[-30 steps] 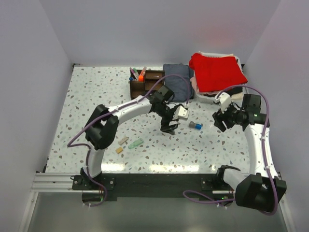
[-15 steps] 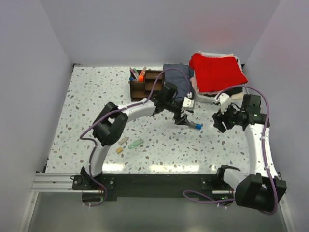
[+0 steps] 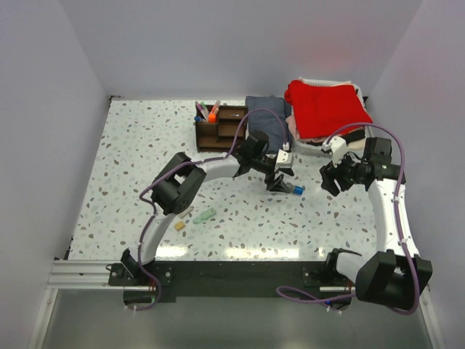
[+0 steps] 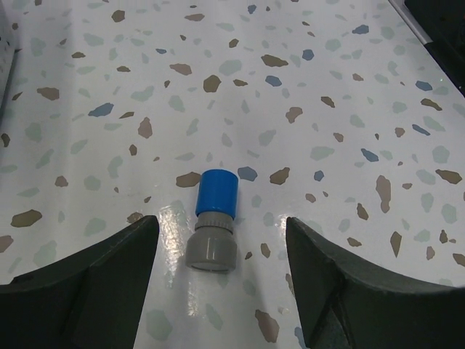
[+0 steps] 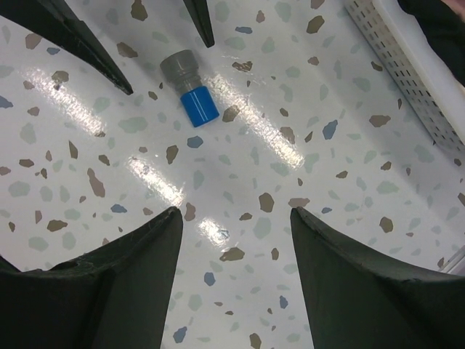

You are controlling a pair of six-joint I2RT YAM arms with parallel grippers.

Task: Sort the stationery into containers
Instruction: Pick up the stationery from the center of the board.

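While the top view sets the blue-capped piece mid-surface, well apart from the brown organizer, both wrist views show the left gripper spread astride it, not touching. The right wrist view has the right gripper spread and empty, near the piece. Compared with a second ago, the left gripper sits further right.

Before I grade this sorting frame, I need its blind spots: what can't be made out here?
- Top view: what lies in the organizer compartments, too small beyond a few pen tops.
- Top view: the blue-capped piece, partly covered by the left hand.
- Top view: one tan block, partly under the left arm's elbow.
- Right wrist view: the white basket, cut off by the edge.
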